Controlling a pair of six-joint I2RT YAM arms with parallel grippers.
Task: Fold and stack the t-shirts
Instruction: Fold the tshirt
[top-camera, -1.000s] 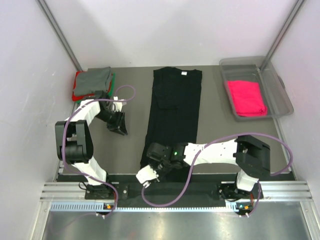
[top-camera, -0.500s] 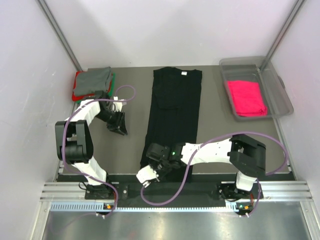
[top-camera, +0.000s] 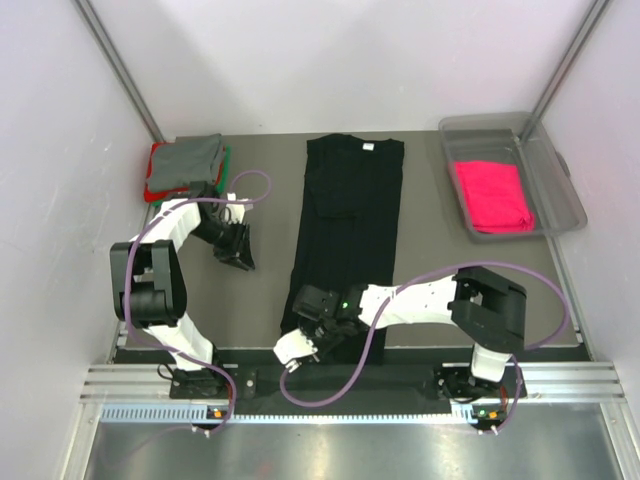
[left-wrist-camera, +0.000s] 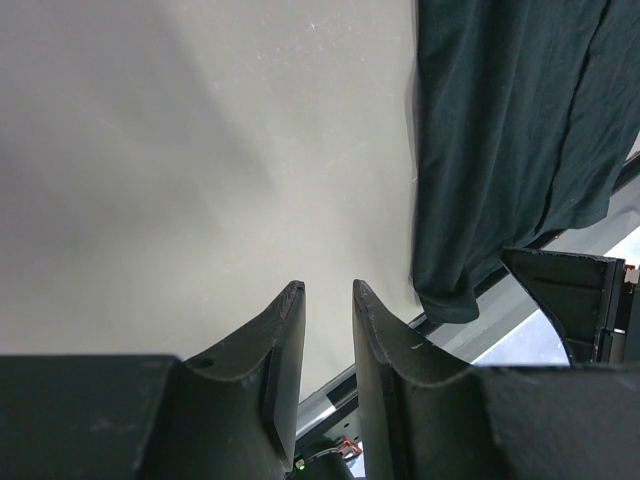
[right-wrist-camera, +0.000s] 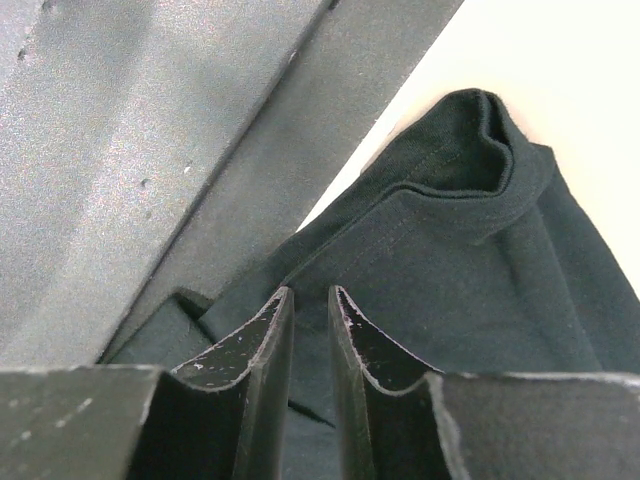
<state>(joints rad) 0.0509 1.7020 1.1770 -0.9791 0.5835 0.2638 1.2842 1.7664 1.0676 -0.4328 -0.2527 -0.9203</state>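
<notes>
My right gripper (right-wrist-camera: 310, 292) sits low over the near hem of the black t-shirt (top-camera: 350, 215), toward the hem's left corner, right by the near edge of the table (left-wrist-camera: 200, 150). Its fingers stand only a narrow slit apart, with dark cloth showing under and between the tips. Whether they have actually pinched a fold I cannot tell. From this gripper the shirt runs off to the right, its long axis pointing right and back from the fingers toward the collar at the far end, so nearly the whole length lies to that side of the tips. My left gripper (left-wrist-camera: 328, 290) hangs off to the shirt's side over bare table, its fingers slightly parted with nothing between them. The shirt's long edge lies to the right of those fingers, near but not touching. I judge the coming fold turns on carrying the hem along that long axis toward the collar, and for that the right gripper is plainly the nearer one. The hem's other corner lies off to its right with nothing on it, and the left gripper would have to cross rightward to help.
</notes>
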